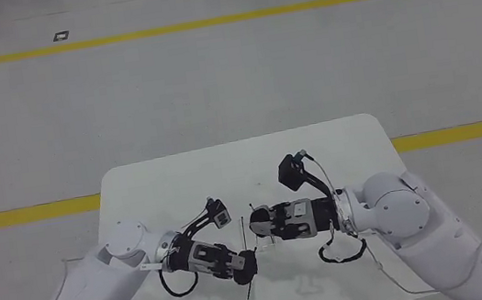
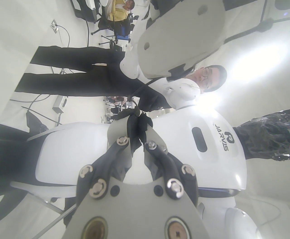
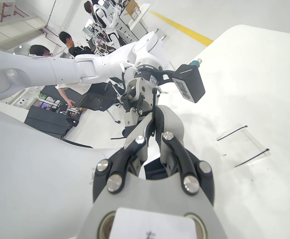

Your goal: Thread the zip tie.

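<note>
Both grippers meet above the front middle of the white table [image 1: 333, 146]. My right gripper [image 1: 257, 226] [image 3: 154, 123] is shut on a thin black zip tie [image 3: 154, 101], which stands up between its fingers with its head end toward the back of the table. My left gripper [image 1: 246, 265] [image 2: 137, 120] sits just in front of it, shut on a black zip tie strand [image 2: 135, 104] that curls beyond its black-covered fingertips. A thin tail [image 1: 249, 288] sticks out past the left gripper. I cannot tell whether both grippers hold the same tie.
Two spare black zip ties [image 3: 232, 133] [image 3: 251, 158] lie on a clear plastic sheet [image 3: 247, 141] on the table beside the right gripper. The table's back half is bare. The floor beyond has yellow lines [image 1: 205, 23].
</note>
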